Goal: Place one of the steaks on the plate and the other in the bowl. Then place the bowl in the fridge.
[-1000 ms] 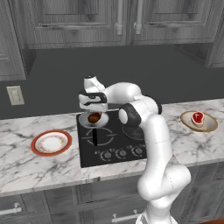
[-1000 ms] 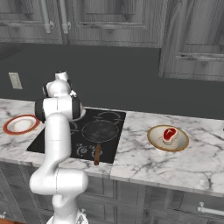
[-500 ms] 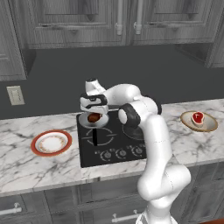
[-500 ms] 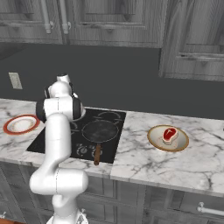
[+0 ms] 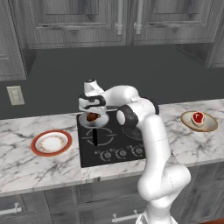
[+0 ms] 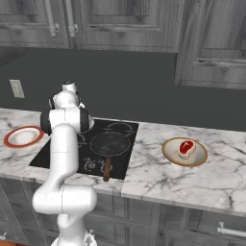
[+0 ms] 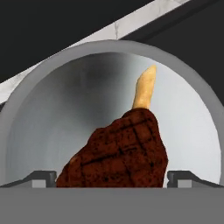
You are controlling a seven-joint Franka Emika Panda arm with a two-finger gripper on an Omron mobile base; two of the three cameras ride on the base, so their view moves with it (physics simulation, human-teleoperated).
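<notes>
**Gripper over the pan with the brown steak between its tips**

Your gripper [image 5: 92,114] hangs above the silver pan [image 7: 39,113] on the black cooktop [image 5: 109,140], at the back left burner. In the hand view the dark brown steak [image 7: 120,153] sits squarely between the two finger tips [image 7: 41,178], which stand at either side of it; you cannot tell from these pictures whether they actually press on the meat, so treat the grip as unconfirmed. The steak carries grill marks and a pale tan tip pointing away from the camera. In the left base view the brown steak shows just under the hand, within the pan rim.

The plate [image 5: 50,143] with its orange-red rim lies on the marble tabletop [image 5: 26,162] to the left of the cooktop, well apart from the gripper. On the far side, right of the cooktop, the tan bowl [image 6: 185,152] rests on the tabletop with the red steak [image 6: 186,147] lying in it. The pan's handle [image 6: 106,169] points toward the front edge of the cooktop. Grey wood cabinets [image 5: 109,22] hang above.
</notes>
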